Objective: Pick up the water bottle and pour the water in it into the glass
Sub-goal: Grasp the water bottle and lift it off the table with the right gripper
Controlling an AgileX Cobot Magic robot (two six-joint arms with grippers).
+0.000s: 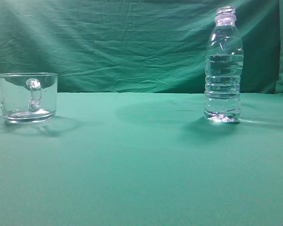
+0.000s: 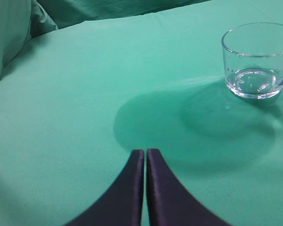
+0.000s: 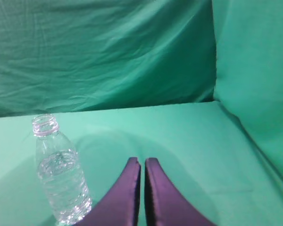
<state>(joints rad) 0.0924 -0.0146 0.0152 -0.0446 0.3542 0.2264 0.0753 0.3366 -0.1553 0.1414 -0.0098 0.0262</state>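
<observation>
The water bottle (image 3: 61, 176) stands straight up, left of the right gripper (image 3: 142, 162), close by. Both grippers' jaws are pressed together, holding nothing.

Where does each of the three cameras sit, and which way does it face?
Exterior view: low, at object height, looking along the green table at the backdrop; glass left, water bottle right; no robot part shows.
Left wrist view: above the table, angled down; shut left end effector at bottom, glass upper right.
Right wrist view: facing the backdrop; shut right end effector at bottom, water bottle at left.
Shared: each wrist view shares one object with the exterior view.
</observation>
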